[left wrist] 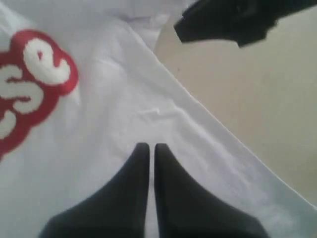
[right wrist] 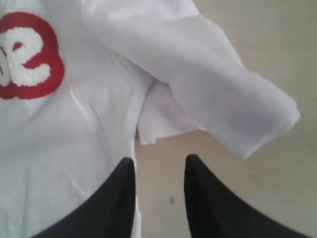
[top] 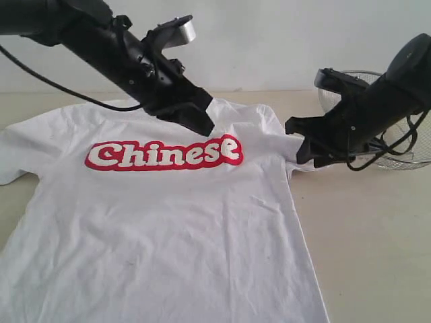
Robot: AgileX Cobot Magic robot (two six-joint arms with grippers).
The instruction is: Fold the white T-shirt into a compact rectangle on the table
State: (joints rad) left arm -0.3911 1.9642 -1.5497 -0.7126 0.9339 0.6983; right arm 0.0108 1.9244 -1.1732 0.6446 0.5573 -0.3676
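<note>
Left jaws are clenched on nothing, their tips pressed together and pointing down at the white T-shirt (top: 168,222) just past the last letter of the red lettering (top: 165,153); whether they touch the cloth I can't tell. Right jaws stand parted and empty, low over the bare surface (top: 377,256) right beside the shirt's side seam, with the crumpled sleeve (right wrist: 218,84) just ahead of them.

The shirt lies face up and mostly flat across the middle of the surface, its hem running toward the near edge and out of sight. That sleeve on the right is doubled over itself. A wire basket (top: 411,155) sits toward the far right corner.

From here the cloth looks thin, light and limp. I'd expect it to sag and drag rather than hold a shape, and to slide easily on this smooth top. Pinching a doubled edge, such as the sleeve cuff or the shoulder seam, seems a surer hold than a flat single layer.

The left arm (top: 135,54) reaches in from the far left, sloping steeply down over the chest. The right arm (top: 363,114) comes in low from the right, wrist angled down toward the armpit.
</note>
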